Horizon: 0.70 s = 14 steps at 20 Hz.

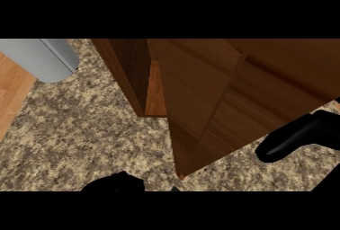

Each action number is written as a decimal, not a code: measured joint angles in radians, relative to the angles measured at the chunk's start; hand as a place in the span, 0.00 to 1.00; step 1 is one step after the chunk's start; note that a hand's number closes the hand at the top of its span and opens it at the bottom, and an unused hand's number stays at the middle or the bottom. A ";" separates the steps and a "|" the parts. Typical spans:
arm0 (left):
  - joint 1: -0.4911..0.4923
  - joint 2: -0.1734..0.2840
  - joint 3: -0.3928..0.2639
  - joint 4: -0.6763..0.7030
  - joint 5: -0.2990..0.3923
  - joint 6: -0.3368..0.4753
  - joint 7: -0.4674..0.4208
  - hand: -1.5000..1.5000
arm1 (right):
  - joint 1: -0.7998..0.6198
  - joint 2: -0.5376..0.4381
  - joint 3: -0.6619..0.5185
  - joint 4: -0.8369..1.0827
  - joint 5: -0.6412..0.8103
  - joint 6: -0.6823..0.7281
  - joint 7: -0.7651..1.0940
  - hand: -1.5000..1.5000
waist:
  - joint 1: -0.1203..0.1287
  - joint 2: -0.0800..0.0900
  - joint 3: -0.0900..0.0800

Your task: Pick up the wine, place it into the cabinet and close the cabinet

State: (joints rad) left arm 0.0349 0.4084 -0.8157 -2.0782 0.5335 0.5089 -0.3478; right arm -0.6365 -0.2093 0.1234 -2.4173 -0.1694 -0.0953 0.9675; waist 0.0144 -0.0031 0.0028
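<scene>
The wooden cabinet (136, 72) stands on the speckled counter, with a strip of its inside showing at the left. Its door (219, 103) hangs at an angle across the opening, and the door's lower corner points toward me. The dark wine bottle lies by the door's edge at the right. At the view's lower edge, left of the door's corner, only a dark bit of my left hand (116, 183) shows. The door hides most of the cabinet's inside.
A grey cylinder (43, 56) juts in at the upper left; what it is I cannot tell. A wooden floor strip (12, 90) runs beyond the counter's left edge. Speckled counter top (86, 134) lies left of the cabinet.
</scene>
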 measured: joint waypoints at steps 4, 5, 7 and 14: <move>0.071 0.095 0.076 -0.034 0.066 -0.094 -0.033 1.00 | -0.012 0.068 0.096 0.006 -0.014 -0.008 0.017 1.00 | 0.004 -0.001 0.000; 0.089 0.118 0.103 -0.037 0.086 -0.122 -0.048 1.00 | -0.020 0.084 0.119 0.007 -0.015 -0.012 0.023 1.00 | 0.004 -0.001 0.000; 0.132 0.160 0.152 -0.066 0.121 -0.170 -0.076 1.00 | -0.022 0.115 0.169 0.009 -0.017 -0.017 0.027 1.00 | 0.006 -0.002 -0.001; 0.295 0.328 0.402 -0.100 0.295 -0.381 -0.146 1.00 | -0.121 0.189 0.333 0.093 0.004 -0.060 0.039 1.00 | 0.017 -0.004 -0.006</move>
State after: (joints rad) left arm 0.3298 0.7365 -0.4135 -2.1781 0.8288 0.1282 -0.4942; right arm -0.7571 -0.0202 0.4559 -2.3240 -0.1655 -0.1556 1.0069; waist 0.0318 -0.0074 -0.0032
